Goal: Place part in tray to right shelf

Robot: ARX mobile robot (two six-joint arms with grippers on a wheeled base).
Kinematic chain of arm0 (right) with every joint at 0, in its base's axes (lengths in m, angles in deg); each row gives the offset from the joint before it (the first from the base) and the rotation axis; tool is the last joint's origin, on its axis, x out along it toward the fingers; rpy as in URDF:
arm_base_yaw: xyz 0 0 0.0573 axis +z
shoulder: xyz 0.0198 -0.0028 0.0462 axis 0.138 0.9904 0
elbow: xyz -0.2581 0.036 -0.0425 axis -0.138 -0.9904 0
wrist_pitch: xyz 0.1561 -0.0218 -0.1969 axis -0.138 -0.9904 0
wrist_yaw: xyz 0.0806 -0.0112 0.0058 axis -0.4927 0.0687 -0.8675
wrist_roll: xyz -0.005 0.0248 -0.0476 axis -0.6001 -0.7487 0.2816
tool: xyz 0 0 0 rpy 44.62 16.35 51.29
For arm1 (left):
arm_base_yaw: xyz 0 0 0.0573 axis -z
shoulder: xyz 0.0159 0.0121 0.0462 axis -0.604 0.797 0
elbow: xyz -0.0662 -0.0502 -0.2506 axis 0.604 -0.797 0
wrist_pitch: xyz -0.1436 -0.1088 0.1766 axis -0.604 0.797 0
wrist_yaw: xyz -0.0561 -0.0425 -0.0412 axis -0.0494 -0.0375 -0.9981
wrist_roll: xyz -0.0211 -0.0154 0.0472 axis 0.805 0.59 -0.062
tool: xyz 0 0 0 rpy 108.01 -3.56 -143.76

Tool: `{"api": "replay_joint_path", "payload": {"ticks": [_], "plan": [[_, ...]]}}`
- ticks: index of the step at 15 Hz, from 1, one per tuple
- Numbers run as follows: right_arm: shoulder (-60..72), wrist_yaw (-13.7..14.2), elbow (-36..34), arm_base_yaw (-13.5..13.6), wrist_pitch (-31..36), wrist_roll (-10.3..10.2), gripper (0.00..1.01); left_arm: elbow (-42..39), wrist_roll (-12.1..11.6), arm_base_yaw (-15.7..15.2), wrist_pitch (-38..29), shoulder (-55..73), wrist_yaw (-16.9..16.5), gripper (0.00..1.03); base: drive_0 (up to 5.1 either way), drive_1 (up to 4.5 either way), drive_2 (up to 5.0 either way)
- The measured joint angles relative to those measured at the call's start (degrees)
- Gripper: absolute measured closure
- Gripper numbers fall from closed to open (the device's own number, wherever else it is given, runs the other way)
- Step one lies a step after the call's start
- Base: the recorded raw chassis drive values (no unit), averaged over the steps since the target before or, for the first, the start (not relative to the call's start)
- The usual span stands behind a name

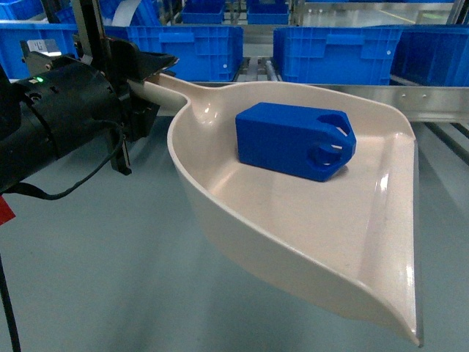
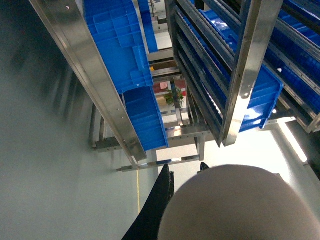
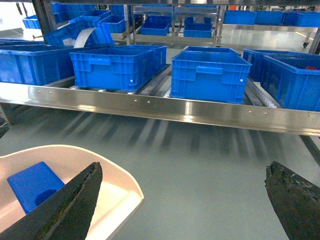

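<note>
Here the left gripper is closed on the handle of the tray at the far left and holds it above the floor. The part lies loose in the tray's middle. It looks light and stiff, and the glossy tray seems slippery, so it may slide toward the near lip. The right gripper is wide open, empty.

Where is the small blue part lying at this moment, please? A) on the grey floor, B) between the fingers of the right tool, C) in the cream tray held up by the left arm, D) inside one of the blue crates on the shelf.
C: the part rests on the floor of the tray, whose handle the left tool grips; the right tool stands open and empty.
</note>
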Motion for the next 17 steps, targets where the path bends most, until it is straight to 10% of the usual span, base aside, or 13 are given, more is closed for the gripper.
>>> {"api": "replay_joint_path", "payload": {"ticks": [17], "plan": [[0.0,0.0,0.0,0.0,0.1,0.0,0.03,0.0,0.0,0.0,-0.1,0.0,0.0,0.91,0.0,4.28,-4.3]]}}
